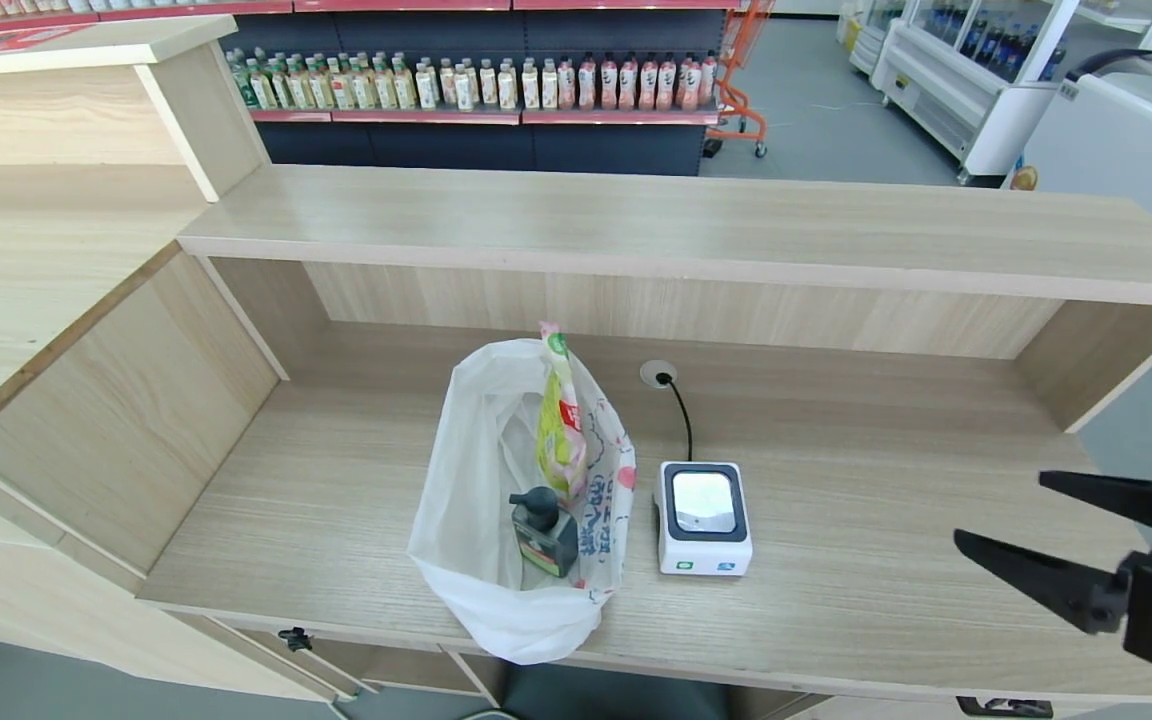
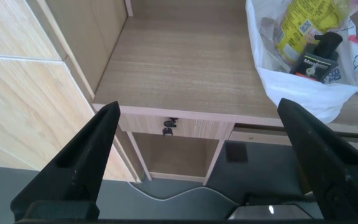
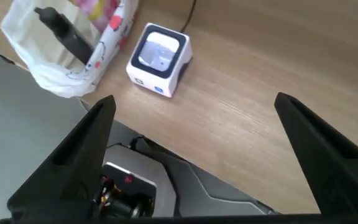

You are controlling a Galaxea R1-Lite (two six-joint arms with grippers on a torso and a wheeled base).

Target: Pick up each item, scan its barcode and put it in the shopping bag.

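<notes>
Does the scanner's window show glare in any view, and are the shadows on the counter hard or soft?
Head view: the window of the scanner reflects a pale patch of light, and the shopping bag casts only a faint, soft shadow on the counter. Right wrist view: the same window also looks whitish with reflection.

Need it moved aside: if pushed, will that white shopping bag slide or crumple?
The shopping bag looks like thin, wrinkled film, so it would probably crumple. The tall pouch inside may topple; the pump bottle likely anchors it.
</notes>
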